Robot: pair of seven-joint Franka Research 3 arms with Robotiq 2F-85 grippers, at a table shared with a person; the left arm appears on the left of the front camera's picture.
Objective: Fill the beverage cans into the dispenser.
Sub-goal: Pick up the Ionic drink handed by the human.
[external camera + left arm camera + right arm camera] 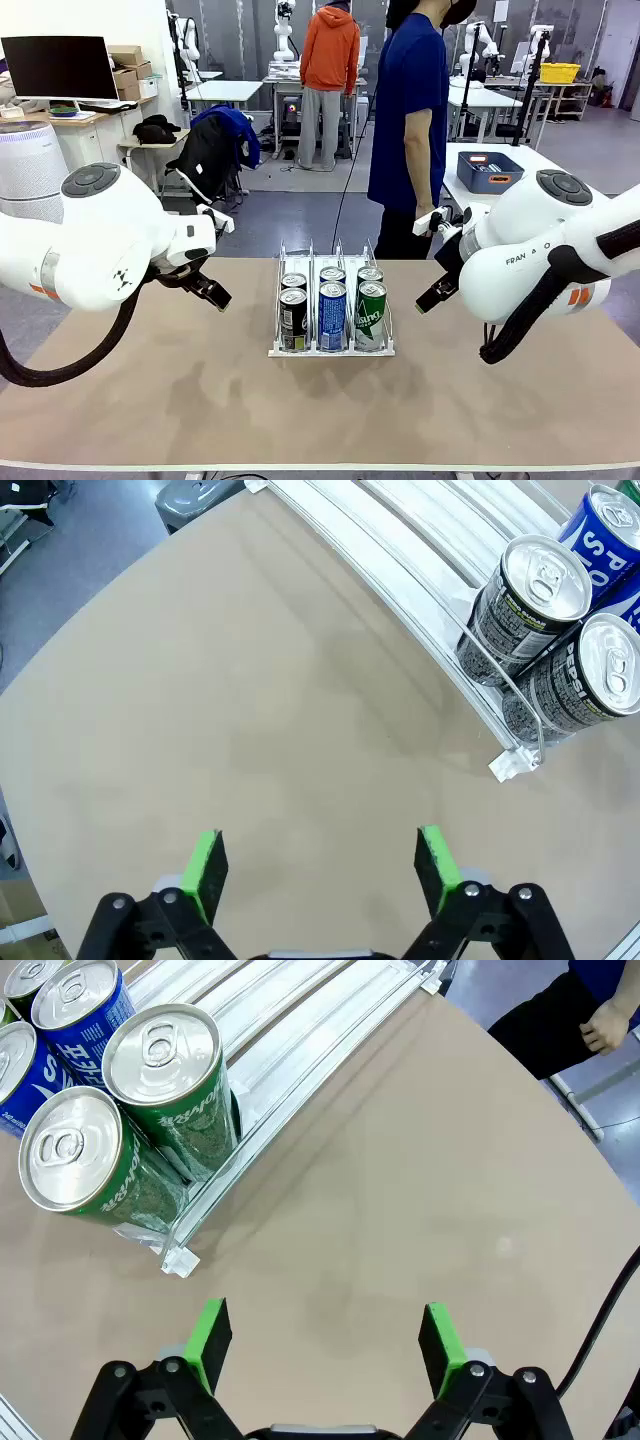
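Well, front view first: the dispenser point(273, 350) sat mid-desk point(150, 400), between the 2 arms. It held 6 beverage cans point(332, 315), upright, 2 to a lane, crowded toward the front lip, and the lanes' far ends lay free. The left hand point(205, 288) hung off one flank and the right hand point(437, 293) off the other, the right one nearer. Both were spread wide and carried nothing. A person point(408, 120) stood at the far edge.

Left wrist view: green pads point(207, 865) gaped over bare tan desk. The rack's side rail ran ahead and to the right in frame, with 2 black-and-green cans point(520, 600) just inside it, axes vertical, and a blue can point(610, 530) beyond.

Right wrist view: a mirror picture, jaws wide and empty, with the dispenser up and left in frame and 2 green cans point(170, 1080) against the near rail. The person's hand point(605, 1025) hung past the desk edge. My read: the front looked stocked, so any further can would need to go in at the free far end, and the desk gave room on either side.
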